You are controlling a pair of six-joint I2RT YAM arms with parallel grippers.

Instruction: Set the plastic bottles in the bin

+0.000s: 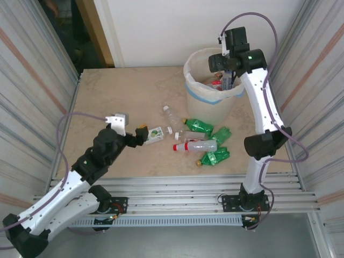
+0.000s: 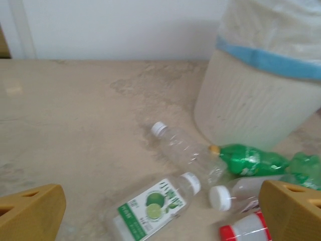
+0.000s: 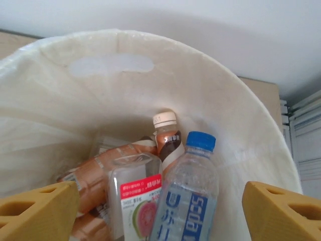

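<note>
Bin (image 1: 207,112) below right gripper (image 3: 158,203), jaws wide apart above blue-capped bottle (image 3: 189,193); left gripper (image 2: 163,206) spread too, near lime-label bottle (image 2: 150,207) on table (image 2: 75,110).

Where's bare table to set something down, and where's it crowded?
Free: the far-left tabletop, between the left wall and the bin. Crowded: the bin's near side, where clear bottles and green bottles lie bunched, with the left gripper at the lime-label bottle.

Your bin (image 1: 212,102) stands at one o'clock on the counter (image 1: 123,91), with several bottles (image 3: 188,186) inside it. The loose bottles (image 1: 200,145) lie at the bin's six o'clock. Your left pincer (image 1: 144,135) sits at their nine o'clock, and your right pincer (image 1: 228,79) hangs over the bin.
</note>
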